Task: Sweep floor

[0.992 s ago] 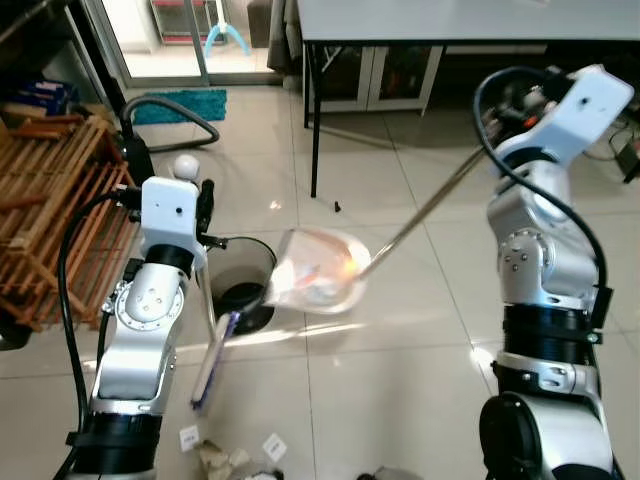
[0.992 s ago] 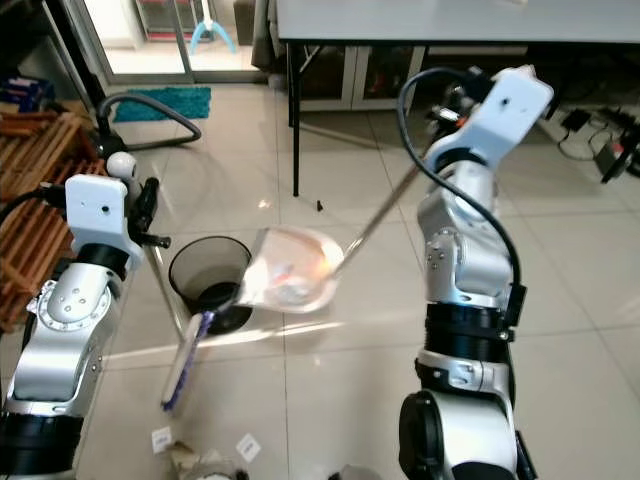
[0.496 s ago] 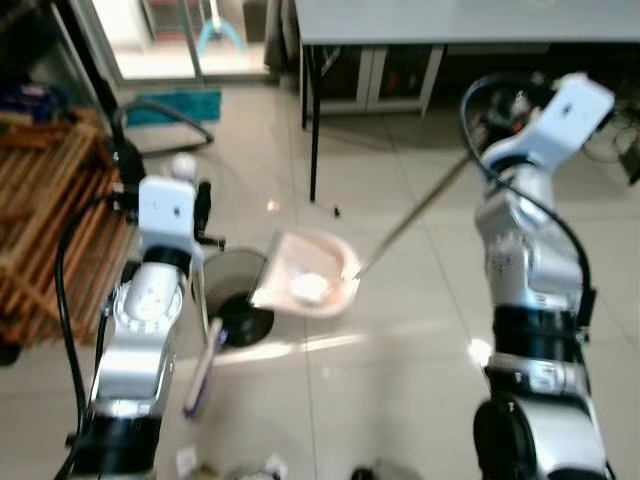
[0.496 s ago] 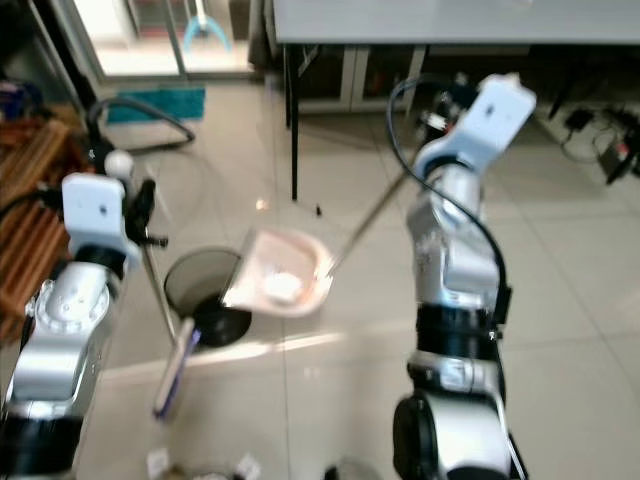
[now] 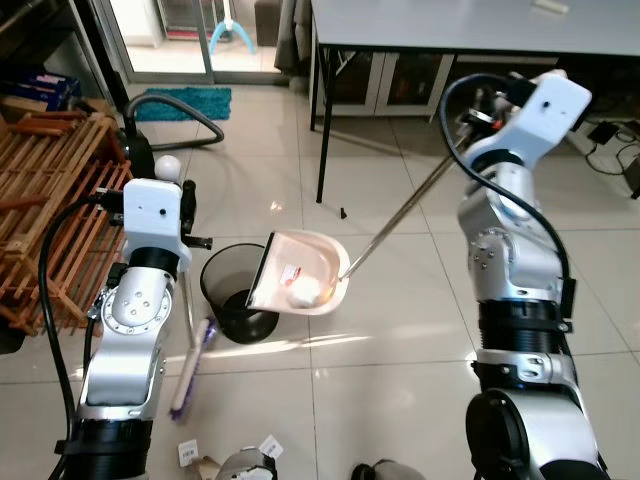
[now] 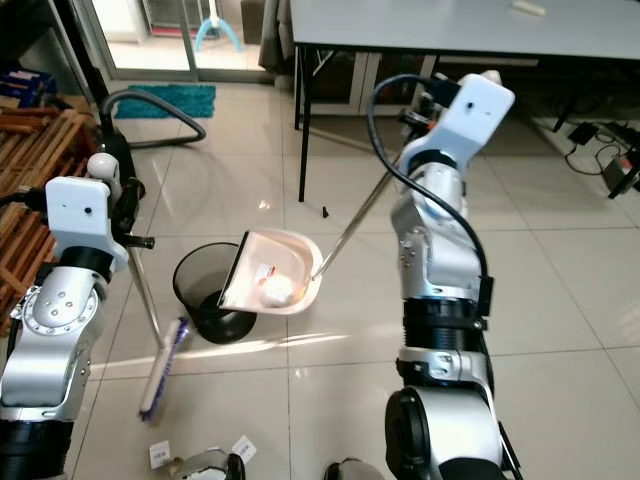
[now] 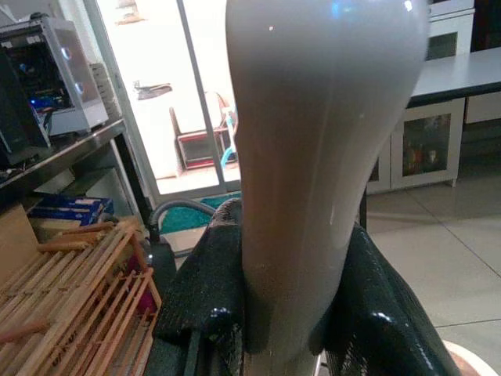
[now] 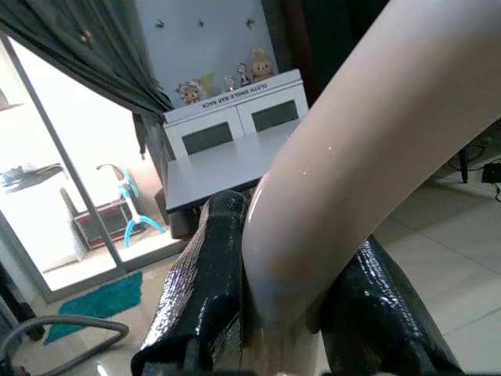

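Observation:
A cream dustpan (image 5: 300,272) hangs tilted on a long metal handle (image 5: 400,213), its lower edge over the rim of a black bin (image 5: 232,292). A white paper wad (image 5: 304,290) and small scraps lie in the pan. My right gripper (image 5: 487,108) is shut on the handle's cream top end (image 8: 344,180), its black fingers (image 8: 207,290) wrapped around it. My left gripper (image 5: 193,205) is shut on the broom's pale grip (image 7: 313,157) below its white knob (image 5: 167,165). The broom's purple head (image 5: 190,362) rests on the tiles beside the bin.
Paper scraps and litter (image 5: 235,462) lie on the tiles near my feet. A wooden rack (image 5: 50,200) stands at the left, with a vacuum hose (image 5: 180,108) and teal mat (image 5: 190,100) behind. A grey table (image 5: 450,25) with a black leg (image 5: 322,130) stands ahead.
The camera has shifted. The dustpan has come a little nearer to the bin, and the paper wad now lies gathered low in the pan. Both grippers keep their holds.

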Robot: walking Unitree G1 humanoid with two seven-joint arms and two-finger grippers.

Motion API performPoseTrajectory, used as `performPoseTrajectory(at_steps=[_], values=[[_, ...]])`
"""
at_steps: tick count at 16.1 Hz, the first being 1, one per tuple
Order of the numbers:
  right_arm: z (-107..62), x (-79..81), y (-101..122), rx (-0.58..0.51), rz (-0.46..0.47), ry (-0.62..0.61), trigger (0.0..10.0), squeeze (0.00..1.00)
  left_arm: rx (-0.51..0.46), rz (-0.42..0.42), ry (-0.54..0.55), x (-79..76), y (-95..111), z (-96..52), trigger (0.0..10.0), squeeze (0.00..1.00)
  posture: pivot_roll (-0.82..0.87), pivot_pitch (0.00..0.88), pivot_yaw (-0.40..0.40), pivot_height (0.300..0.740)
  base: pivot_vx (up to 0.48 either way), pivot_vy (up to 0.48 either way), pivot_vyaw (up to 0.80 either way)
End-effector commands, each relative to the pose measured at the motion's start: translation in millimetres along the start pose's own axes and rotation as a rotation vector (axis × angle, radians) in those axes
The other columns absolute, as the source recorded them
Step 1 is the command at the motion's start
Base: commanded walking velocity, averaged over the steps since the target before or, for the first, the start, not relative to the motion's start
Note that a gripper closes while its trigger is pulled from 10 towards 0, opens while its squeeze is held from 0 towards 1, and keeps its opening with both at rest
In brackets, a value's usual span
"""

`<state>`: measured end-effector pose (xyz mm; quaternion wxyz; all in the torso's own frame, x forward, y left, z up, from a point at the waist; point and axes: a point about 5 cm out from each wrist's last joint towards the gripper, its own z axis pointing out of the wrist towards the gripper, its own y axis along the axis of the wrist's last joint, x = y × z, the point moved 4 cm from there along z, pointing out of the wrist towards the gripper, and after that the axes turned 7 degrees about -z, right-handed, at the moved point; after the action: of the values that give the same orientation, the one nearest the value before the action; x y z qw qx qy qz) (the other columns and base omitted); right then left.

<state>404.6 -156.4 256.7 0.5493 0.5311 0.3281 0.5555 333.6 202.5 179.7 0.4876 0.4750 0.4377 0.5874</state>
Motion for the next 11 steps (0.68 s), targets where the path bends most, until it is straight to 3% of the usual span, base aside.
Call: performPoseTrajectory(at_steps=[1,3,6,9,11], values=[[3.5,4.1,21,-0.091,0.038,0.0,10.0,0.0,-0.031,0.023,0.014,3.5,9,-1.3,10.0,0.0,0.01,0.08,-0.03,0.74,0.0,0.0,0.0],[5.0,10.3,22,-0.106,0.046,0.016,10.0,0.0,-0.015,0.033,0.035,8.4,6,-2.3,10.0,0.0,0.01,0.078,-0.03,0.74,0.0,0.0,0.0],[5.1,42.5,22,-0.156,0.038,0.12,10.0,0.0,0.011,0.06,0.067,21.2,0,-4.4,10.0,0.0,0.02,0.076,-0.029,0.74,0.0,0.0,0.0],[-4.1,89.1,33,-0.283,-0.025,0.289,10.0,0.0,0.012,0.067,0.067,23.3,1,-4.1,10.0,0.0,0.03,0.082,-0.024,0.74,0.0,0.0,0.0],[-20.2,126.2,35,-0.374,-0.093,0.439,10.0,0.0,0.016,0.074,0.067,25.0,2,-3.9,10.0,0.0,0.04,0.088,-0.024,0.74,0.0,0.0,0.0]])
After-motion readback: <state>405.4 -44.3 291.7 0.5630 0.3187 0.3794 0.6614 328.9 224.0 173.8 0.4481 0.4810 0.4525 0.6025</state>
